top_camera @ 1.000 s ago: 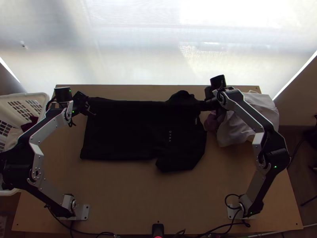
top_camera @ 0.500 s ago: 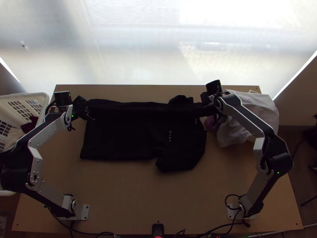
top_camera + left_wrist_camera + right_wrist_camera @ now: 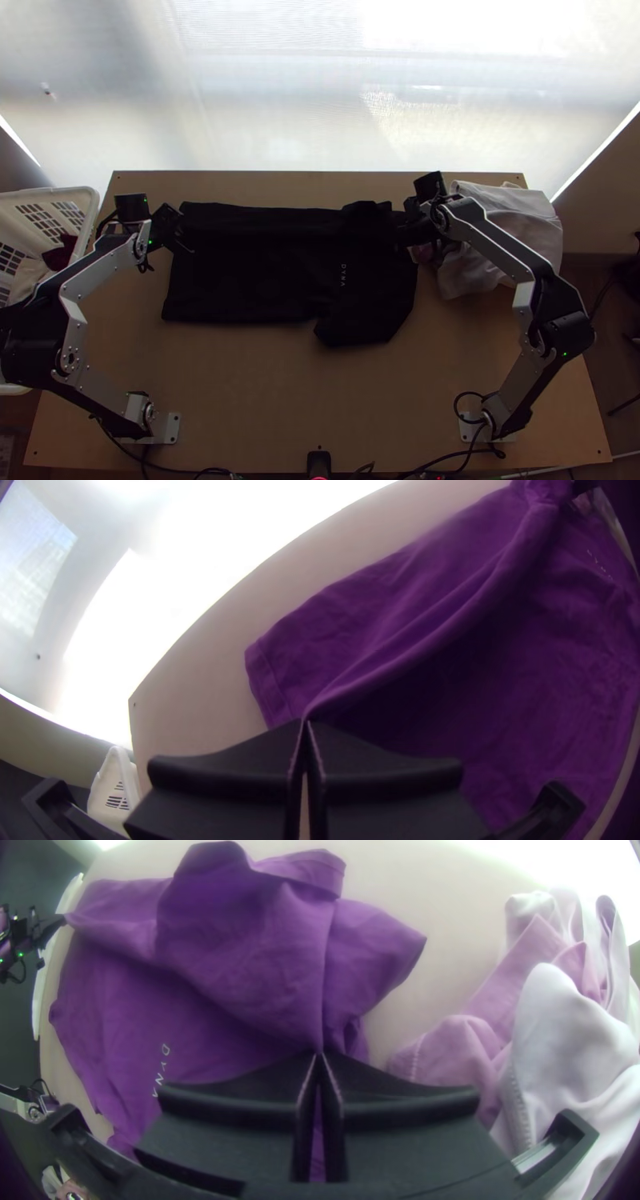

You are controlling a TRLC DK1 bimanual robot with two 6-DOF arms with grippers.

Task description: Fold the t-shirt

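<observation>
The t-shirt (image 3: 248,280) looks black from above, lying across the table with its far long side lifted as a ridge between both grippers. My left gripper (image 3: 188,240) is at the shirt's far left corner; in the left wrist view the left gripper (image 3: 305,723) is shut on a fold of the shirt (image 3: 427,653), which looks purple there. My right gripper (image 3: 404,228) stands at the far right, by the collar and sleeve. In the right wrist view the right gripper (image 3: 320,1057) is shut on the gathered shirt (image 3: 247,953), the chest lettering lying beside it.
A heap of white and pale purple cloth (image 3: 512,232) lies on the table's right, beside the right gripper and partly under that arm. A white basket (image 3: 88,200) with clothes inside stands off the left edge. Bare table (image 3: 320,400) stretches in front of the shirt.
Both grippers have come slightly toward the near edge, the right one also a little to the left. The shirt's lifted far side has moved nearer with them, and more table shows behind it.
</observation>
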